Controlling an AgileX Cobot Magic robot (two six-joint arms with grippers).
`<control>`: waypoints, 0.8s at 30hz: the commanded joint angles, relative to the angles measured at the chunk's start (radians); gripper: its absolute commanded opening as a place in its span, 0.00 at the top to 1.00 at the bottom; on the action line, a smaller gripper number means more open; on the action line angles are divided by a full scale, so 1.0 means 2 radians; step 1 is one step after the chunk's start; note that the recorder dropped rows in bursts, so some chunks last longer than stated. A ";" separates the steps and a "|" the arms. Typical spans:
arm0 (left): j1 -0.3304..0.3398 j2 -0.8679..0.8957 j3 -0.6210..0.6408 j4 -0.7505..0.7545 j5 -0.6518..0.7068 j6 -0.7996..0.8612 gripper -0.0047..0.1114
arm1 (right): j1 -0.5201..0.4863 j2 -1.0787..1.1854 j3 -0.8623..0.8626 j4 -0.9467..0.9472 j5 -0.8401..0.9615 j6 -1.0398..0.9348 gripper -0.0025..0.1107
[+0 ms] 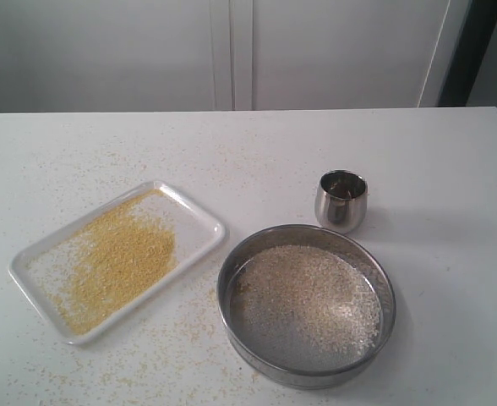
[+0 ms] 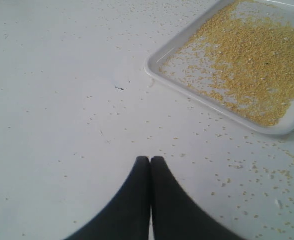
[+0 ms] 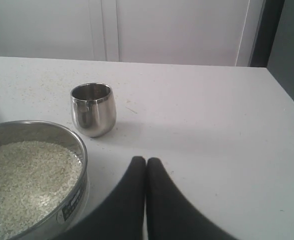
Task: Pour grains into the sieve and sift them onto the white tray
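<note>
The sieve (image 1: 306, 305) stands on the table at the front right, holding pale beige coarse grains (image 1: 303, 304); its steel rim (image 3: 62, 210) also shows in the right wrist view. To the left lies the white tray (image 1: 199, 216), angled, spread with fine golden-yellow grains (image 1: 117, 258); the tray's rim (image 2: 187, 92) and those yellow grains (image 2: 247, 55) fill a corner of the left wrist view. My left gripper (image 2: 150, 160) is nearly shut, most likely on something small, over bare table, apart from the tray. My right gripper (image 3: 146, 161) is shut and empty beside the sieve. Neither gripper appears in the exterior view.
A small steel cup (image 1: 341, 200) stands upright behind the sieve, seemingly empty, and shows as the cup (image 3: 92, 109) in the right wrist view. Stray grains (image 1: 185, 326) lie scattered over the white table around the tray. A white cabinet wall (image 1: 232, 51) runs behind the table.
</note>
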 commanded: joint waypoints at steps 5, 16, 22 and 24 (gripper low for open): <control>0.001 -0.002 0.005 -0.003 0.003 0.000 0.96 | 0.003 -0.003 0.003 0.000 0.026 -0.023 0.98; 0.001 -0.002 0.005 -0.003 0.003 0.000 0.96 | 0.003 -0.003 0.003 0.000 0.037 -0.034 0.98; 0.001 -0.002 0.005 -0.003 0.003 0.000 0.96 | 0.003 -0.003 0.003 0.000 0.037 -0.034 0.98; 0.001 -0.002 0.005 -0.003 0.003 0.000 0.96 | 0.003 -0.003 0.003 0.000 0.037 -0.034 0.98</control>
